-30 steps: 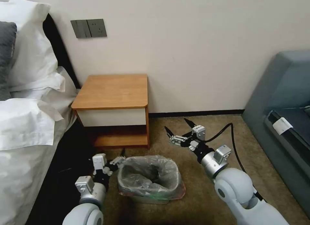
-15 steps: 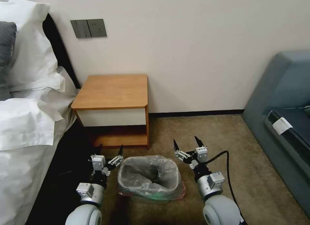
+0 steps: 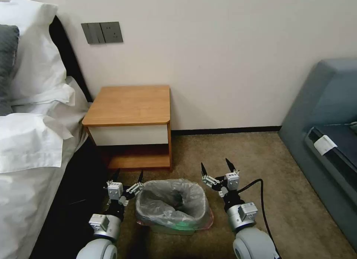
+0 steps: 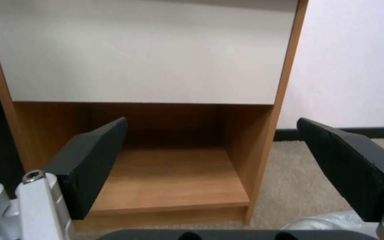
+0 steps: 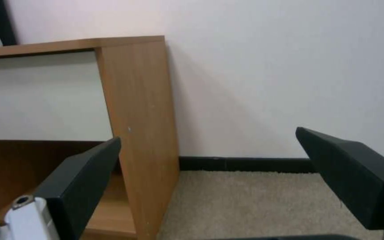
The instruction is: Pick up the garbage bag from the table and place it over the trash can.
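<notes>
The garbage bag [image 3: 169, 203], silvery-grey crinkly plastic with a pink edge, is spread over the mouth of the trash can [image 3: 174, 226], whose pale green base shows below it on the carpet. The table [image 3: 130, 104], an orange-brown nightstand, stands behind the can with a bare top. My left gripper [image 3: 128, 176] is open just left of the can's rim. My right gripper [image 3: 215, 167] is open just right of the rim. Both point toward the wall. The left wrist view shows the table's [image 4: 165, 173] lower shelf between the open fingers [image 4: 90, 160]. The right wrist view faces the table's [image 5: 138, 110] side panel.
A bed with white pillows [image 3: 29, 140] borders the left side. A grey-blue sofa [image 3: 327, 140] stands at the right. The wall and black skirting [image 3: 227, 131] lie behind. Beige carpet [image 3: 230, 151] is open between can and sofa. A black cable [image 3: 260, 199] trails from the right arm.
My right arm has drawn back from the carpet beyond the can to beside its right rim. The left gripper has turned upright beside the left rim. The bag stays on the can.
</notes>
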`<state>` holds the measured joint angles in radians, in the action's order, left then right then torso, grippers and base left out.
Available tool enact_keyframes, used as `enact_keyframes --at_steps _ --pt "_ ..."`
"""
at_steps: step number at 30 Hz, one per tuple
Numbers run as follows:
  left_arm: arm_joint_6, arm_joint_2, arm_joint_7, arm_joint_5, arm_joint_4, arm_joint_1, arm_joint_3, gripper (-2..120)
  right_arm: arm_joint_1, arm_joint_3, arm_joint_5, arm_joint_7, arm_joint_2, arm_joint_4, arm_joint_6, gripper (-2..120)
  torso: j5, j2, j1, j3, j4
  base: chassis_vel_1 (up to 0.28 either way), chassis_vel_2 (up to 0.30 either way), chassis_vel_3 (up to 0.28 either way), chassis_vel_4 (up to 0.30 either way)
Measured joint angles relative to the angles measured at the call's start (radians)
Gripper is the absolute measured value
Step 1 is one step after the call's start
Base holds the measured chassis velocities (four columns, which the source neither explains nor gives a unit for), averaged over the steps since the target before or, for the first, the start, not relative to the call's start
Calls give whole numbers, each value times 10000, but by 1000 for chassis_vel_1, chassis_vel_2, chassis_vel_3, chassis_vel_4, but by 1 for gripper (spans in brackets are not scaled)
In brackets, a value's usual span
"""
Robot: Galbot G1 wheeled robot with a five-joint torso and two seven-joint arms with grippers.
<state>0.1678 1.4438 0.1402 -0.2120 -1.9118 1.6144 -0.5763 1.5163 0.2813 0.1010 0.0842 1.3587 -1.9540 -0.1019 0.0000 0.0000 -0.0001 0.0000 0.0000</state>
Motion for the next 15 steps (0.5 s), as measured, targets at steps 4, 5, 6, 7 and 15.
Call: enact_keyframes --at_steps 4,5,6,7,15 --pt "-14 0 -7 -1 -6 0 0 96 -5 -1 12 -3 -6 -7 13 100 0 0 1 0 0 0 0 0 0" --pt "-17 0 -9 -1 -9 0 0 96 -7 -2 17 -4 -7 -8 18 100 0 0 1 0 0 0 0 0 0" --pt "-17 0 -9 -1 -9 0 0 96 -7 -2 17 -4 -7 -8 18 100 0 0 1 0 0 0 0 0 0" --pt "-20 0 -10 -2 -11 0 0 96 -7 -3 19 -5 -9 -10 22 100 0 0 0 0 0 0 0 0 0" --pt "-40 0 -21 -6 -21 0 3 96 -12 -5 29 -10 -14 -16 35 100 0 0 1 0 -1 0 0 0 0"
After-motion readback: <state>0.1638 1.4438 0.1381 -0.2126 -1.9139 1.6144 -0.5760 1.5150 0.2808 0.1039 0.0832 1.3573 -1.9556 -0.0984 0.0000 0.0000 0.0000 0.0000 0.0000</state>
